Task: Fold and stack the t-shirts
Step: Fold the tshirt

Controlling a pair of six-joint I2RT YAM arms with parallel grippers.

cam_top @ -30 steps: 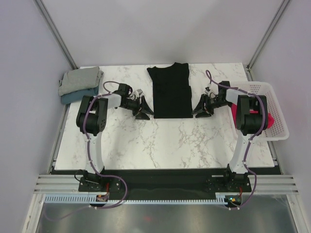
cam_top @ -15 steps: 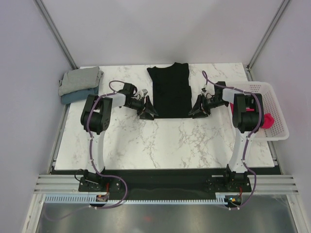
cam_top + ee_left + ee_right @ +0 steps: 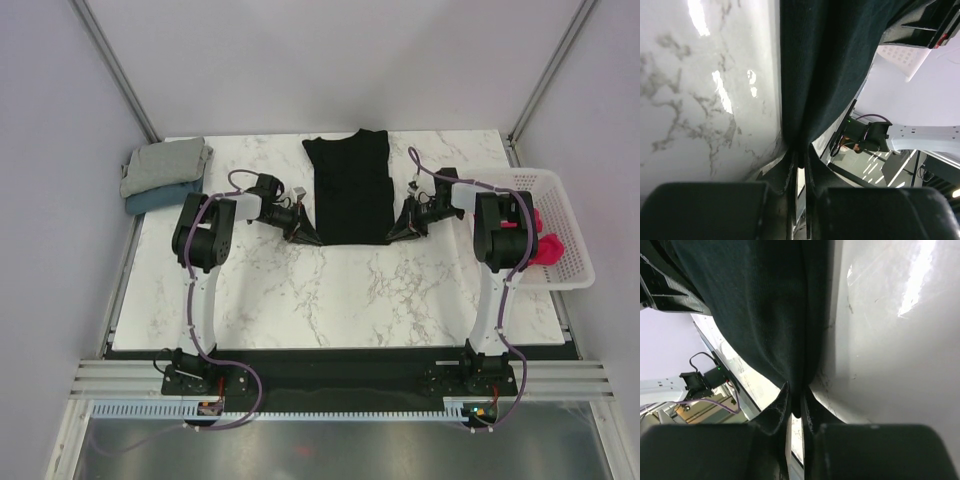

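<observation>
Left arm [image 3: 205, 232], right arm [image 3: 497, 228] reaching inward (low), jaws pinched closed

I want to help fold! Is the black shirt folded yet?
Partly: the black t-shirt lies flat as a narrow strip, sides folded in, no sleeves sticking out.

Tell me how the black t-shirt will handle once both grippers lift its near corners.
Probably floppy: the black t-shirt lies flat as thin folded cloth, so its middle should sag between the left gripper and right gripper. Likely light: each pinches only a thin edge. The glossy marble table suggests it slides easily.
</observation>
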